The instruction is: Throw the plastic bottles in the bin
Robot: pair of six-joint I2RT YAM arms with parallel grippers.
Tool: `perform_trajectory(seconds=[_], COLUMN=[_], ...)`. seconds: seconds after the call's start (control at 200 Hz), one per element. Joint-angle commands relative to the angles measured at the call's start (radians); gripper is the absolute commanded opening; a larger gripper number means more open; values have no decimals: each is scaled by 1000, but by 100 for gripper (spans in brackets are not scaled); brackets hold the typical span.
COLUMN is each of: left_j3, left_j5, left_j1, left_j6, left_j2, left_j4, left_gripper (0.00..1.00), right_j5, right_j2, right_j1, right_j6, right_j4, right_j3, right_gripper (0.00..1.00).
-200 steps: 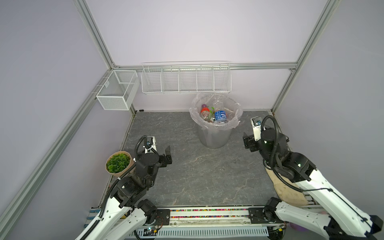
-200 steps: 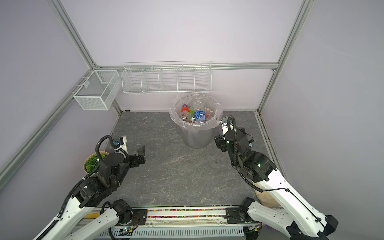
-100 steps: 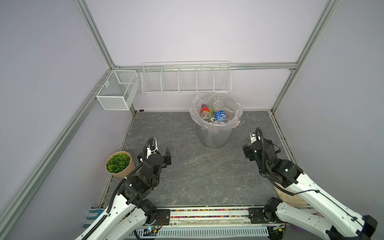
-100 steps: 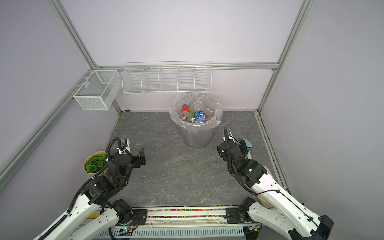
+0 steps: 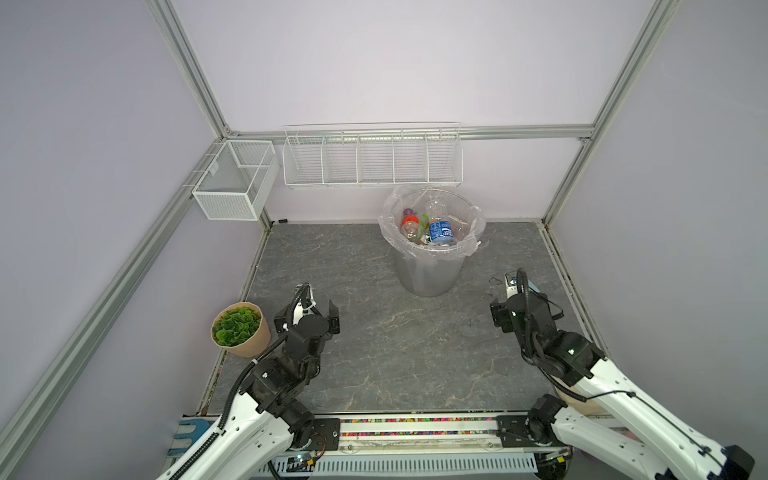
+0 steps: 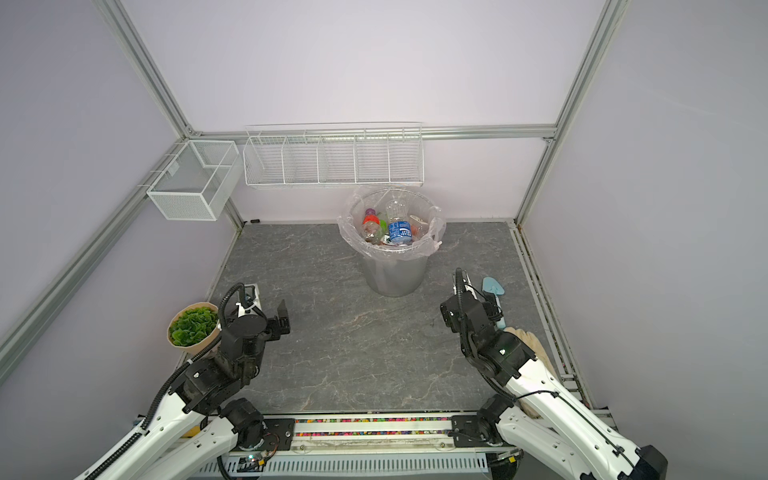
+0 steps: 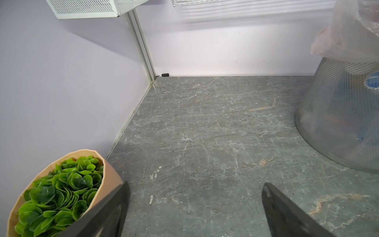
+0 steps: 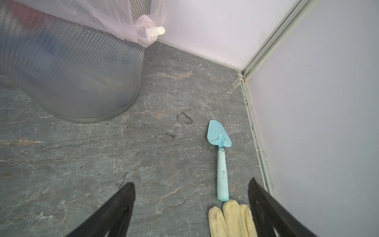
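Looks done to me: the plastic bottles (image 5: 440, 230) lie heaped in the bin (image 5: 428, 274) at the far middle of the counter (image 5: 395, 340), none visible outside, with the left end effector (image 7: 196, 184) and the right end effector (image 8: 191, 182) spread, empty.

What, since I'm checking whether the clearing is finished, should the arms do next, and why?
Probably retract both arms to rest: the clear plastic bottles all seem to lie inside the round grey bag-lined bin, none shows on the grey marbled table, and the left gripper and right gripper are open and empty.
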Motion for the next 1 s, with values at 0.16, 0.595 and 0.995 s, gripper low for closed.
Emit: perform_trajectory(seconds=[0.16,0.595,0.995], left_j3=[-59,-173,-336], left_j5=[-96,-265,-281], left_j1=[3,3,4], left_j6=[-29,15,4], left_j2=[-12,8,-30], left_j4=[46,173,290], left_gripper=[99,100,99], right_j5=[4,122,159], right_j2=[-113,-297,-305], right_j1=[-15,-15,-15], right_j6=[16,19,8], right_j4=[67,184,346], right_j3=[-141,-356,-515], right_gripper=[88,88,89])
